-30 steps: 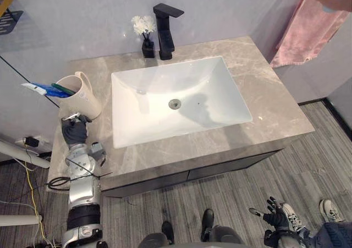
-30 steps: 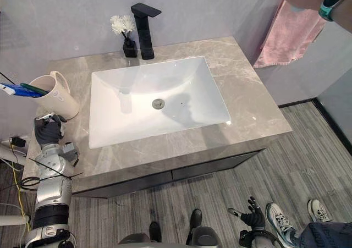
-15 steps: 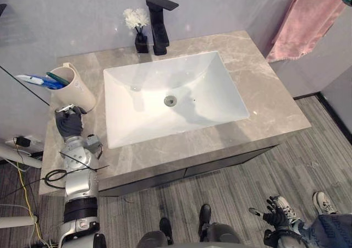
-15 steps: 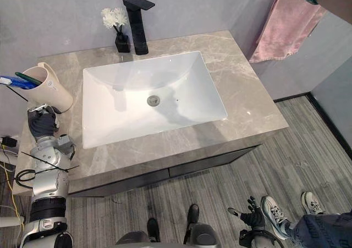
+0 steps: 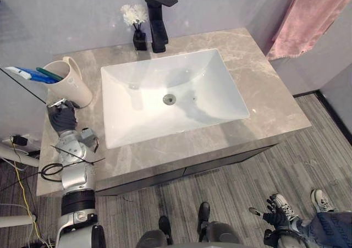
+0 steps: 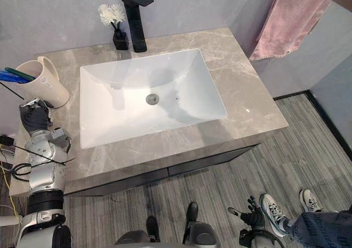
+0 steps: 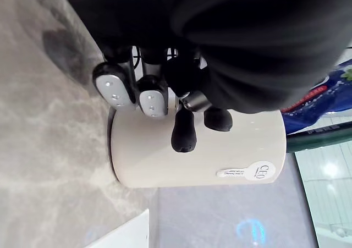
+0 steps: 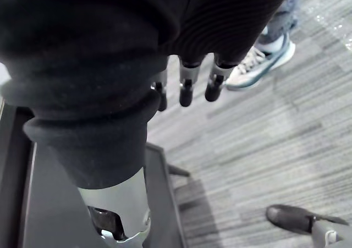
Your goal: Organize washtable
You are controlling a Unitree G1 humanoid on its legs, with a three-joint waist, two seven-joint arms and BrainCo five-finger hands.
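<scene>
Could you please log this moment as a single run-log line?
Left hand: nearly closed, close by cream handled mug | Right hand: open, idle low above floor | Mug: upright on grey marble counter, left of white sink

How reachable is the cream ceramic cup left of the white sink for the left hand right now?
Probably yes: the left hand sits just in front of the cream ceramic cup, nothing between them.

Glossy white sink (image 5: 137,116); polished marble-look countertop (image 5: 269,94); matt black tap (image 5: 158,22); pink cloth towel (image 5: 308,25).
</scene>
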